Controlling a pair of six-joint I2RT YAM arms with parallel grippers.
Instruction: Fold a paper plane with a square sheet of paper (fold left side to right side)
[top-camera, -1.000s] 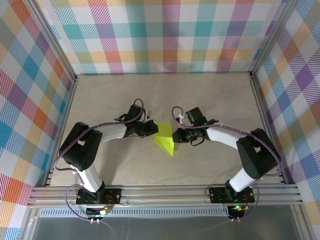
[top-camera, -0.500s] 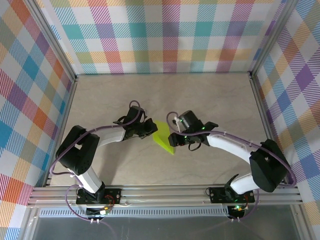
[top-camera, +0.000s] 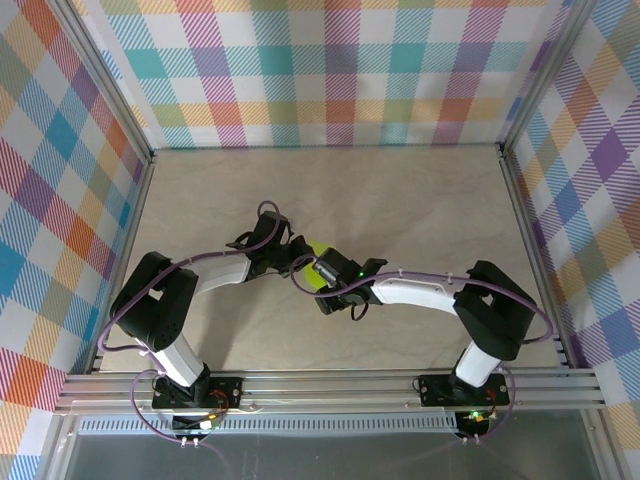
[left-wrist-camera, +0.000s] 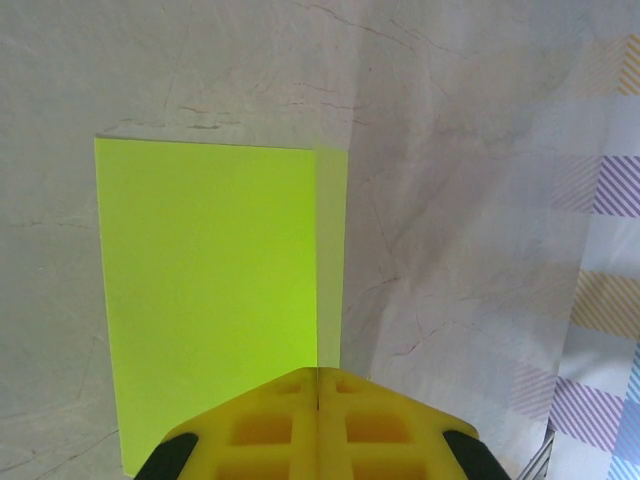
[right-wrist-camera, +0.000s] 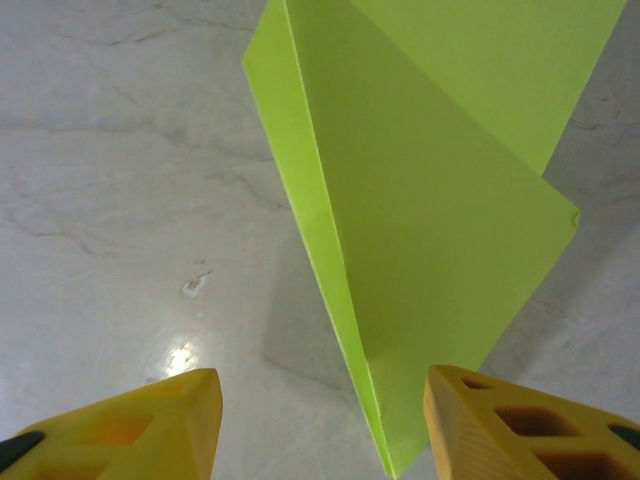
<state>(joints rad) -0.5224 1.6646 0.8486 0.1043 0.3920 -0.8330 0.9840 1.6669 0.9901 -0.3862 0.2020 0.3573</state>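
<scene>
The square sheet of paper (left-wrist-camera: 210, 270) is lime and folded in half, its top layer stopping short of the lower layer's edge. My left gripper (left-wrist-camera: 317, 378) is shut on the sheet's near edge. From above it (top-camera: 299, 257) sits at the sheet's (top-camera: 314, 281) left side. In the right wrist view the sheet (right-wrist-camera: 430, 200) stands tilted off the table with a shadow under it. My right gripper (right-wrist-camera: 320, 435) is open, the sheet's lower corner between its fingers, untouched. From above it (top-camera: 325, 290) reaches in from the right. The paper plane is out of view.
The marbled table (top-camera: 400, 200) is boxed in by plaid walls (top-camera: 340, 70) and metal posts. An aluminium rail (top-camera: 320, 385) runs along the near edge by both arm bases. Open tabletop lies behind and to either side of the arms.
My right gripper has opened and let go of the sheet, and its arm has swung left across the table to the sheet's near side. The left gripper stayed shut in place.
</scene>
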